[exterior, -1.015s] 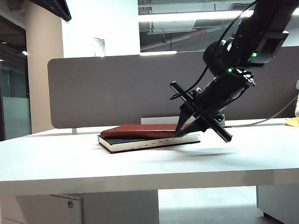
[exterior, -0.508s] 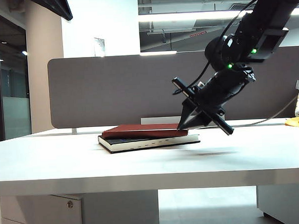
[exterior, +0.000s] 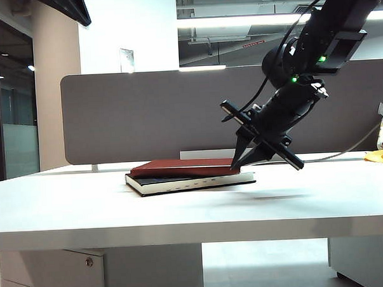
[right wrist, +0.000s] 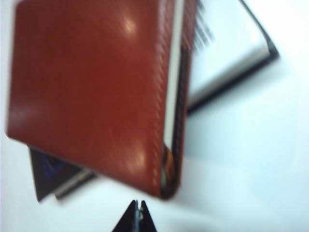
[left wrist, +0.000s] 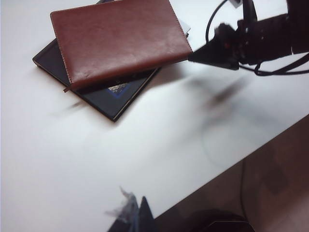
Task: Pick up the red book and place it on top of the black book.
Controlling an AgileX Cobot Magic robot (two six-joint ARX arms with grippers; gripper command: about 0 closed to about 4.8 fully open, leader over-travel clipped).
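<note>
On the white table (exterior: 86, 205) the thin maroon leather-covered red book (exterior: 185, 167) is seen lying askew atop the thicker black book (exterior: 190, 181), the right gripper (exterior: 237, 164) pinched shut and empty just beside its edge, while the left gripper (left wrist: 140, 212), barely visible, is also shut and empty.

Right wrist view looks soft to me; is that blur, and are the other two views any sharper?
Right wrist view: yes, the red book fills the frame, smeared, with glare on its cover; the shut right claw shows as a dark tip. Left wrist view: sharper, soft shadows on the table. Exterior view: crisp, but bright backlight darkens the right claw.
</note>
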